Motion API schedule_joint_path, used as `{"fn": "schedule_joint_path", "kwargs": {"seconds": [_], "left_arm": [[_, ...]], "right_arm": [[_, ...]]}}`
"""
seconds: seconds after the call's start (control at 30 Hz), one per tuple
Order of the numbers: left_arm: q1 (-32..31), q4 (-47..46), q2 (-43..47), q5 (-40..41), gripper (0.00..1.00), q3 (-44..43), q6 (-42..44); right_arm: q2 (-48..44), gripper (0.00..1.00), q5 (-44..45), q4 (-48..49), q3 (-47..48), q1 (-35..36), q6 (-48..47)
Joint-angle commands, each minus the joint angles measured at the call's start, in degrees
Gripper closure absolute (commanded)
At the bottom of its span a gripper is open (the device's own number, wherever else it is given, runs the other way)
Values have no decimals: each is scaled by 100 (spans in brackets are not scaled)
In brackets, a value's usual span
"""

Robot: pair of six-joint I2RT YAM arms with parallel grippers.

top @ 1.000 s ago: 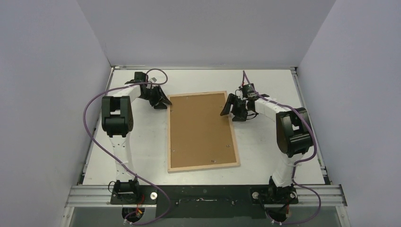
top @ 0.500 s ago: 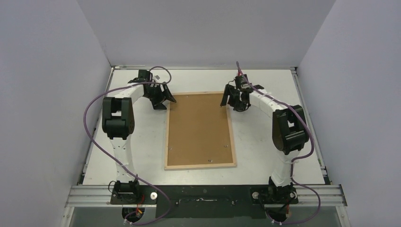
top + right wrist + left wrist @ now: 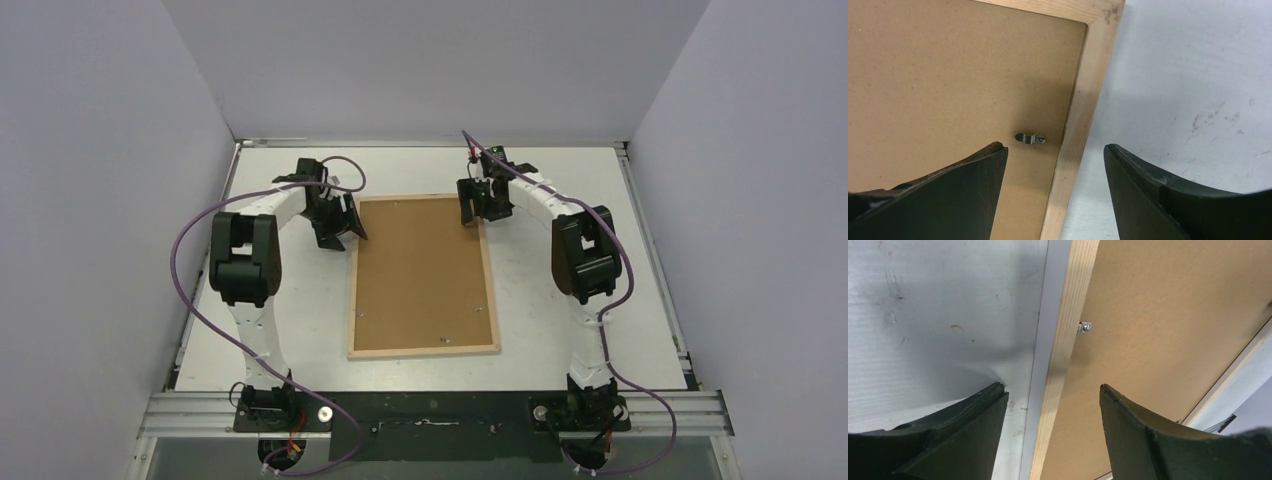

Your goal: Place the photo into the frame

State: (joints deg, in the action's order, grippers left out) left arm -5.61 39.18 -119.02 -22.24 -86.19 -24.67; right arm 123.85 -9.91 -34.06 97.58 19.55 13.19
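The frame lies face down on the white table, its pale wood rim around a brown hardboard back. The photo is out of view. My left gripper is open over the left rim near the far left corner; in the left wrist view its fingers stand either side of the rim, next to a metal clip. My right gripper is open over the right rim near the far right corner; in the right wrist view it straddles the rim beside a clip.
Grey walls close in the table on the left, far and right sides. A metal rail with the arm bases runs along the near edge. More small clips sit on the hardboard near the near rim.
The frame has turned slightly and now lies straighter. My right gripper moved farther along the right rim to its far corner. My left gripper shifted slightly nearer along the left rim.
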Motion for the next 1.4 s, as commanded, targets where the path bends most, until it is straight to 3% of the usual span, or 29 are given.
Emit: {"fn": "schedule_joint_path", "kwargs": {"seconds": [0.0,0.37,0.97,1.37], "left_arm": [[-70,162,309,293,35,12,134],[-156,-76,221,275,42,310,44],[-216,346,-41,486,61,282,361],[-241,603,-173,689,69,281,471]], "right_arm": [[152,29,-259,-436,560,14,-758],[367,31,-541,-1046,813,9,-1581],[615,38,929,-149,700,102,-180],[571,49,960,94,503,47,197]]}}
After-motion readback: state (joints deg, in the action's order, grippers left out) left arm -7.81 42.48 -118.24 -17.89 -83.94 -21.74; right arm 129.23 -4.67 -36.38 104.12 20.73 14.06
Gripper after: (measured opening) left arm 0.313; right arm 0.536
